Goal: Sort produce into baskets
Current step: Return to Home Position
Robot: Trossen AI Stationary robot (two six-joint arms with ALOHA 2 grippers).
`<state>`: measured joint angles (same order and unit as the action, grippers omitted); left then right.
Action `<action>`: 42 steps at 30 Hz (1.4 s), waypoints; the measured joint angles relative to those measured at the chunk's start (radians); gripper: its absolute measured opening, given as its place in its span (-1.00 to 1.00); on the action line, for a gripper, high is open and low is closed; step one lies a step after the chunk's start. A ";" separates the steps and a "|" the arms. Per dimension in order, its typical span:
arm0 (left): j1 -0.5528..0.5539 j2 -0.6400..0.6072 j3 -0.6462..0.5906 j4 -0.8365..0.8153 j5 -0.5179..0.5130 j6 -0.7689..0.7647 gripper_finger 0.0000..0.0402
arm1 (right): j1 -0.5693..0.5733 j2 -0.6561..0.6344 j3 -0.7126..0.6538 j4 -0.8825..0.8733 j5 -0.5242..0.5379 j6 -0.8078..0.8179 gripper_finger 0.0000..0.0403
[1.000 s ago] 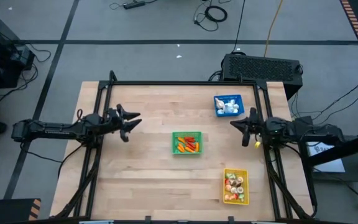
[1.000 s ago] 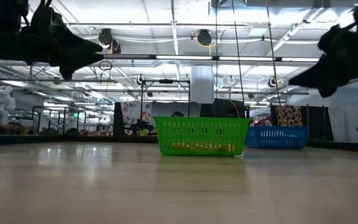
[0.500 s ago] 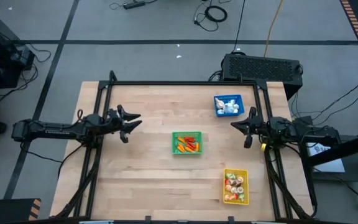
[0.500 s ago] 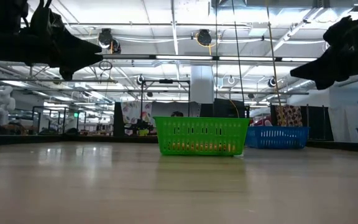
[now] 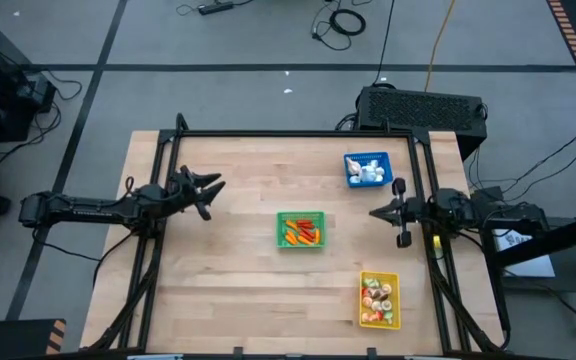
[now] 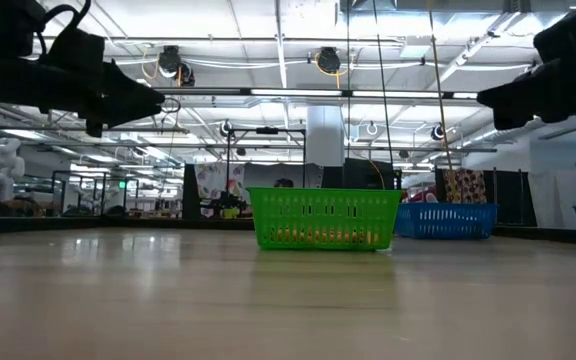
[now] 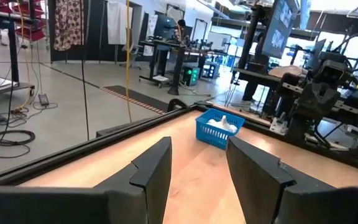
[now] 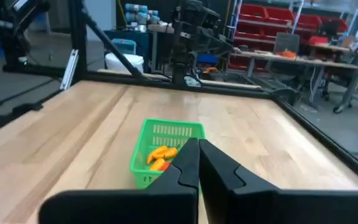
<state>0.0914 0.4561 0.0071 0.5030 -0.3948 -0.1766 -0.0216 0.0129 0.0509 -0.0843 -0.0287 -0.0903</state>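
Wooden table [image 5: 228, 290], seen from above, holds the blue basket [image 5: 367, 155], green basket [image 5: 279, 230] and yellow basket [image 5: 379, 273], all with produce [image 5: 304, 233] inside. At table level both arms hang high. Left gripper [image 7: 197, 168] shows its jaws spread and empty. Right gripper [image 8: 197, 165] has them pressed together, facing the green basket.

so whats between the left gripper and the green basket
Nothing but bare wooden table: the high view shows no loose produce between the left gripper and the green basket at the table's middle.
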 joint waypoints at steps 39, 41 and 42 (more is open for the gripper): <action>0.000 0.000 -0.002 0.000 0.001 0.000 -0.20 | 0.002 0.135 0.000 0.022 0.210 0.229 -1.00; 0.000 0.000 -0.002 0.000 0.001 0.000 -0.20 | 0.002 0.135 0.000 0.023 0.210 0.229 -1.00; 0.000 0.000 -0.002 0.000 0.001 0.000 -0.20 | 0.002 0.135 0.000 0.023 0.210 0.229 -1.00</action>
<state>0.0914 0.4561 0.0051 0.5034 -0.3943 -0.1764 -0.0193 0.1474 0.0513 -0.0616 0.1818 0.1383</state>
